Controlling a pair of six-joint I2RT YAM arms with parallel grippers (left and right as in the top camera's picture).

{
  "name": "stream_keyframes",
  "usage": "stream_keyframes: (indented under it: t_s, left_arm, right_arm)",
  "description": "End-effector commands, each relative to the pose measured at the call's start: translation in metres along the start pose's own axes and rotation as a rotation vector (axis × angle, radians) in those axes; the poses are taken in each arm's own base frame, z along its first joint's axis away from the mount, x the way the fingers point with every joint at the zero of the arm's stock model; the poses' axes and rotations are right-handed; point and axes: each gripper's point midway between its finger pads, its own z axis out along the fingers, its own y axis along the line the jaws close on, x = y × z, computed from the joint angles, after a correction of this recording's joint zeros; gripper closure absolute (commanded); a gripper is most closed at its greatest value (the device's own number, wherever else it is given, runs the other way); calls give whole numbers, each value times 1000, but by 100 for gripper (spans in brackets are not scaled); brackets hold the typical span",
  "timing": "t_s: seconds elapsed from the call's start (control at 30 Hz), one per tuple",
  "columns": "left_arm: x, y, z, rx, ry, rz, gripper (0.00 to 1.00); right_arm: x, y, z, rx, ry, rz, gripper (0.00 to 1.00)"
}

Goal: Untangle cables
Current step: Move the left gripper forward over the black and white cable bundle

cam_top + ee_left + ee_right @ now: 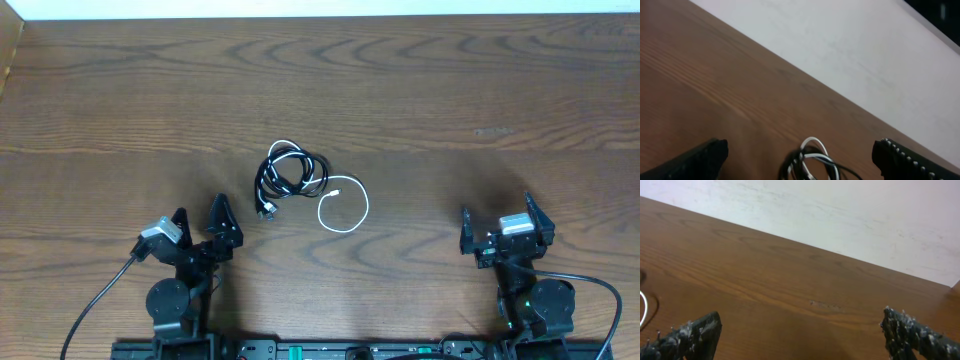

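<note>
- Spread wide and holding nothing: left gripper (198, 212), raised by the near edge of the table (450, 90).
- Equally wide and empty: right gripper (497, 215), also by the near edge, well apart from the left one.
- Ahead and a little right of the left gripper, near but not touching: black cable (290, 170), coiled in tight loops, plug end toward that gripper.
- Just right of that coil, well left of the right gripper: white cable (345, 210), one loose ring, with a strand running through the black loops.
- Open wood ahead of both grippers up to the far edge, and between the right gripper and the white ring.
- In the right wrist view, only a sliver of white at the left border.
</note>
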Motion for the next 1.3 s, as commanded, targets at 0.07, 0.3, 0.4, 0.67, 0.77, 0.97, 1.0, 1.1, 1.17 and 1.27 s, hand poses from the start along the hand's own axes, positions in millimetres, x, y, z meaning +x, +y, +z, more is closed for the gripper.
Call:
stream_keyframes:
  t_s: [0.07,0.3,0.4,0.67,0.77,0.97,1.0,1.1,1.17,1.27]
  left_arm:
    - [-40,-35,-18,61,-23,12,2]
    - [-90,-69,-33,34,21,6,2]
    - [-109,-81,-32,-10,99,21,2]
    - [-120,-94,-15,-148,459,91,2]
    - [-114,-89,-6,-213,580,67,2]
    - [-84,-77,10,-266,765,17,2]
    - [-80,-74,12,-276,785,12,2]
    - [-71,-68,16,-302,832,2,2]
    - [-68,-65,19,-311,847,-2,2]
    - [-63,-62,23,-323,869,-7,2]
  right_arm:
    - [0,2,0,-6,-1,-6,1]
    - [0,2,0,-6,-1,-6,1]
    - [0,2,0,-6,-1,-6,1]
    - [0,2,0,-6,-1,-6,1]
    - [0,2,0,-6,-1,-6,1]
    - [0,1,0,-6,-1,-6,1]
    - [0,2,0,-6,-1,-6,1]
    - [0,2,0,-6,-1,-6,1]
    - [0,2,0,-6,-1,-6,1]
    - [0,2,0,-6,-1,-6,1]
